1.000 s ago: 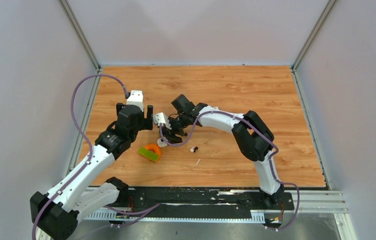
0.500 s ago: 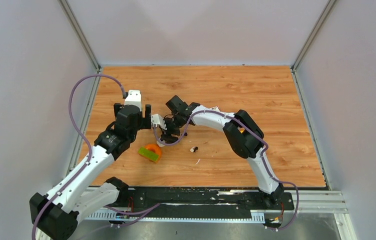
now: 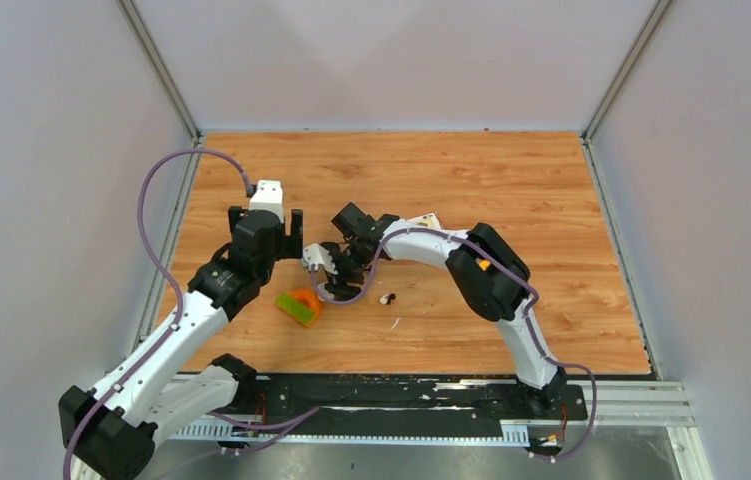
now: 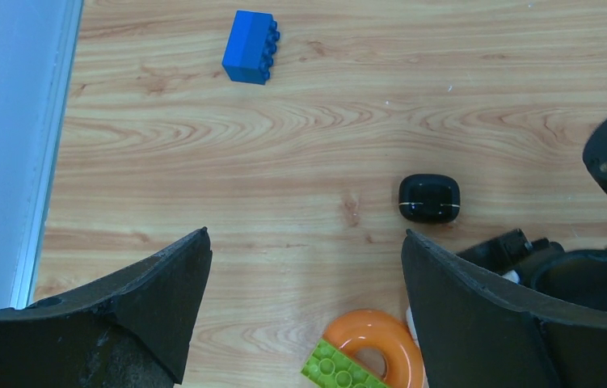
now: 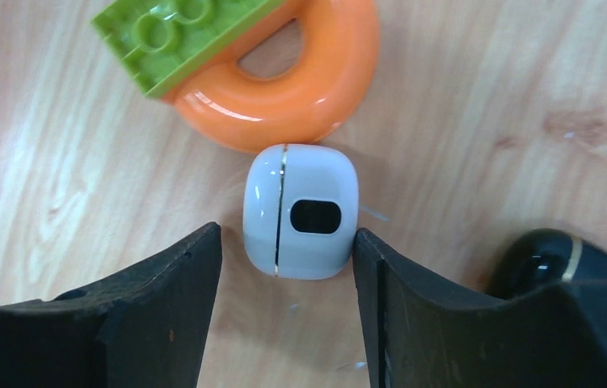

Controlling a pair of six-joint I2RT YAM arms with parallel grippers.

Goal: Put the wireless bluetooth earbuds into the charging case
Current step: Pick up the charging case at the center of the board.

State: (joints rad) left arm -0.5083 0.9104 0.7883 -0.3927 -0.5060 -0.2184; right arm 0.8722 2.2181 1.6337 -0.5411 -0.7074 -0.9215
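Wood-grain table (image 3: pixel 511 170), walled in grey, carries all parts. Right gripper (image 5: pixel 286 250): jaws apart, straddling a white rounded case (image 5: pixel 300 212) with a dark oval opening. One finger sits at the case's side and the other stands clear of it, so no clamp is made. Just beyond the case lies an orange ring (image 5: pixel 300 97) with a green brick (image 5: pixel 174 36) across it. A black rounded case (image 5: pixel 554 255) lies outside the jaws. One earbud (image 3: pixel 386 298), black with a whitish tip, lies loose on the table near the right gripper; the second cannot be found. Left gripper (image 4: pixel 304 242): jaws fully apart, empty, above bare wood. Step in hand, as judged: securing the white case, taken here as the charging case. The next move calls for a square closure on it, a check that it is open, then a fine pinch on the earbud.
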